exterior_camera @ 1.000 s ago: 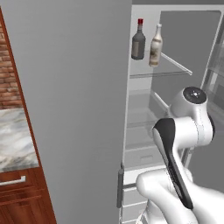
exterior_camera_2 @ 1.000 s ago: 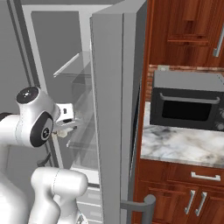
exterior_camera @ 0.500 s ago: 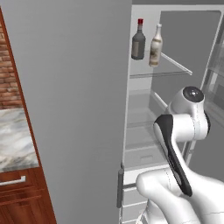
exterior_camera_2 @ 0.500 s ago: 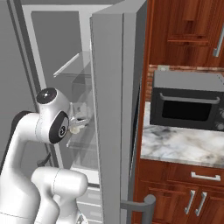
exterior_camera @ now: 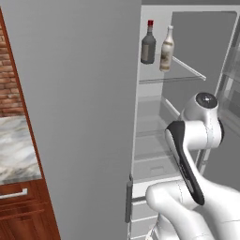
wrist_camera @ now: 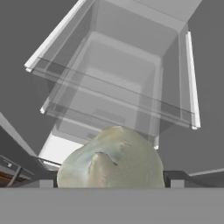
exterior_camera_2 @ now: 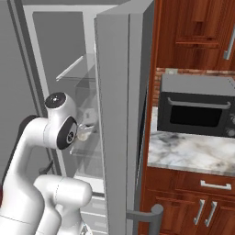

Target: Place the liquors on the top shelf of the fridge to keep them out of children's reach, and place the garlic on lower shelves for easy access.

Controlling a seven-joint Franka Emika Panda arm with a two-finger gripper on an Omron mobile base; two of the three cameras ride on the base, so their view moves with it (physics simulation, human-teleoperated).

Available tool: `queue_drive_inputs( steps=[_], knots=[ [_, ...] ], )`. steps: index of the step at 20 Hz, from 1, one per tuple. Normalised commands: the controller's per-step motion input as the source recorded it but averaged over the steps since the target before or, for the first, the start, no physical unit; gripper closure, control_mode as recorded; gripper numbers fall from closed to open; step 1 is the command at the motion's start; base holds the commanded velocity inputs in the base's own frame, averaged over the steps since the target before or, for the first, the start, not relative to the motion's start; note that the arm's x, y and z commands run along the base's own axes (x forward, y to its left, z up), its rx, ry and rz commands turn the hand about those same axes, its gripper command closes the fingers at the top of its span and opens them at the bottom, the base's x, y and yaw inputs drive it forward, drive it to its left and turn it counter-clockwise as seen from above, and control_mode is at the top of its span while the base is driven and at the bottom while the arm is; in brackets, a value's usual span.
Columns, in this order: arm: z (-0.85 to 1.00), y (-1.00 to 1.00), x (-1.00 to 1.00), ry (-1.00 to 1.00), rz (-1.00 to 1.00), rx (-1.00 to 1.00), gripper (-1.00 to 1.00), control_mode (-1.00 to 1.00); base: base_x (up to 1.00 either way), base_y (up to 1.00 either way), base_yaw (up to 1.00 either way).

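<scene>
Garlic (wrist_camera: 111, 157) sits clamped between the gripper (wrist_camera: 109, 181) fingers, carried at the open fridge (exterior_camera: 84, 103). Both liquors (exterior_camera: 157, 42) already stand on the top shelf (exterior_camera: 187, 70). Step in hand: garlic placement. Next move, by judgement: reach onto a lower shelf (wrist_camera: 131, 100), then release.

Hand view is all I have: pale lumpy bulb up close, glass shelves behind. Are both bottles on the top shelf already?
Observer: Yes. Left base view shows the dark grey glass bottle with a red cap and the pale cream bottle with a tan label upright, side by side on the uppermost glass shelf.
Operator: Claw height versus that shelf?
Observer: Right base view puts the claw inside the open grey fridge, below that shelf, around mid-height.
Operator: Bulb set down?
Observer: From the side, the off-white garlic bulb sits between the claw's tips, apparently resting on no shelf.
</scene>
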Motion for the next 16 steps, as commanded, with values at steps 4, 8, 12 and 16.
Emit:
queue_drive_inputs(
  steps=[4,8,12,16],
  knots=[
    [-0.17,-0.02,0.15,0.00,-0.02,0.00,1.00,-1.00,0.00,0.00,0.00],
    [-0.11,0.00,0.31,0.00,0.00,0.00,1.00,-1.00,0.00,0.00,0.00],
    [-0.11,0.00,0.46,0.00,0.00,0.01,1.00,-1.00,0.00,0.00,0.00],
    [-0.12,-0.03,0.56,0.00,0.00,0.03,1.00,-1.00,0.00,0.00,0.00]
  ],
)
